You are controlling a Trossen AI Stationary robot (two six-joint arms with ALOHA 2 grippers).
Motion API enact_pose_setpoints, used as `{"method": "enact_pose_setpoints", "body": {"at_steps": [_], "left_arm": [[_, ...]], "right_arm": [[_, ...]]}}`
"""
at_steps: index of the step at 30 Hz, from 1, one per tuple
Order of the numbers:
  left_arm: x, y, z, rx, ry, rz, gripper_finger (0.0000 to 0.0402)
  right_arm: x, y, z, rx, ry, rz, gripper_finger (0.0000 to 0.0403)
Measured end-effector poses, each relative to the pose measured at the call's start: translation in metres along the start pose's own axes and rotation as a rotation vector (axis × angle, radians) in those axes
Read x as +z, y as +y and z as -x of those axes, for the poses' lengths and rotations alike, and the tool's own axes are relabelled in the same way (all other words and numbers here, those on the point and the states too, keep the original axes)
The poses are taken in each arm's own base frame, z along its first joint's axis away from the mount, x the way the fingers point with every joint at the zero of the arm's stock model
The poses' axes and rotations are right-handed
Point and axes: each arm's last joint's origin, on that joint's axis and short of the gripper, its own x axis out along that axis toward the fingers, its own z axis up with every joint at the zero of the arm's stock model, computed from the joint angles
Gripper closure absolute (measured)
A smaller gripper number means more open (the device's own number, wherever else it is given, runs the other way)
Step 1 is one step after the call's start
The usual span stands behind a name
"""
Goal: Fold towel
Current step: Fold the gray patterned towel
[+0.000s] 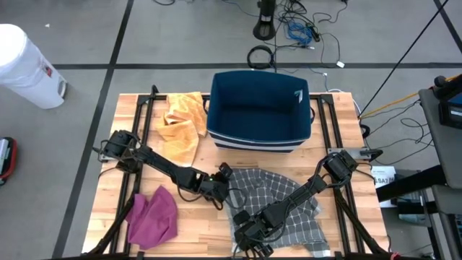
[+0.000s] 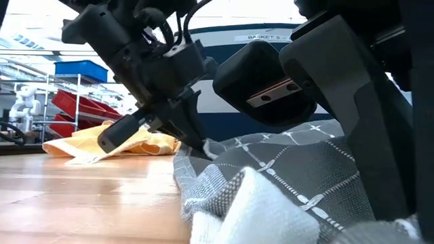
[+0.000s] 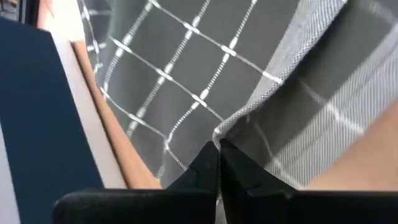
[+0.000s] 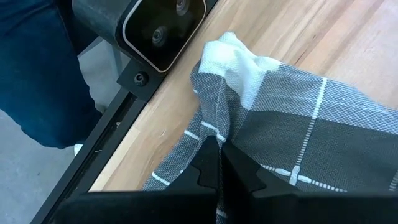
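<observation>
A grey towel with a white check point(image 1: 283, 204) lies rumpled on the near half of the wooden table, its white underside turned up at the near corner point(image 4: 235, 57). My left gripper point(image 1: 223, 189) sits low at the towel's left edge and is shut on it. At the towel's near left corner, my right gripper point(image 1: 253, 237) is also shut on the cloth. In the low view the left gripper point(image 2: 193, 144) meets the towel point(image 2: 285, 176) just above the tabletop. My left gripper pinches a hemmed corner of the towel's left edge point(image 3: 219, 135) between its two fingers point(image 3: 205, 163), coming low from the table's left. The cloth beyond the hold lies slack on the table. My right gripper pinches the towel near its near left corner point(image 4: 214, 134), fingers point(image 4: 208, 163) across a bunched fold, several layers. Past the fingers the cloth rises in a hump and the rest lies on the table.
A dark blue basket point(image 1: 260, 108) stands at the table's far middle. An orange cloth point(image 1: 180, 123) lies to the far left and a magenta cloth point(image 1: 153, 217) to the near left. A white bin point(image 1: 25, 65) stands on the floor. A person's blue-clad leg point(image 4: 31, 68) is past the near edge.
</observation>
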Motion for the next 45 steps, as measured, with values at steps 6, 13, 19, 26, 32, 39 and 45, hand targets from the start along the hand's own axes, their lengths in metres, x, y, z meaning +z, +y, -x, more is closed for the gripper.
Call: {"method": "enact_pose_setpoints", "body": {"at_steps": [6,13,19,26,32,39,45], "left_arm": [[-0.004,0.004,0.006,0.047,0.067,-0.017,0.0399],[-0.007,0.023,0.028,0.103,0.063,0.017,0.04],[-0.017,0.023,0.028,0.031,0.108,0.019,0.04],[-0.021,0.019,0.025,-0.047,0.107,0.045,0.0398],[-0.033,0.029,0.019,-0.026,0.166,0.102,0.0344],[-0.045,0.038,0.012,-0.049,0.18,0.162,0.0299],[-0.052,0.045,0.009,-0.021,0.217,0.176,0.0269]], "right_arm": [[0.0,0.002,0.0,-0.002,0.001,0.004,0.0403],[0.0,0.002,0.0,-0.001,0.001,0.004,0.0403],[0.0,0.004,-0.001,-0.002,0.003,0.004,0.0403],[0.0,0.004,-0.001,-0.001,0.005,0.004,0.0403],[-0.001,0.005,-0.001,0.001,0.007,0.004,0.0403],[-0.003,0.003,0.0,0.002,0.035,-0.004,0.0397],[-0.005,-0.01,0.002,-0.001,0.058,-0.024,0.039]]}}
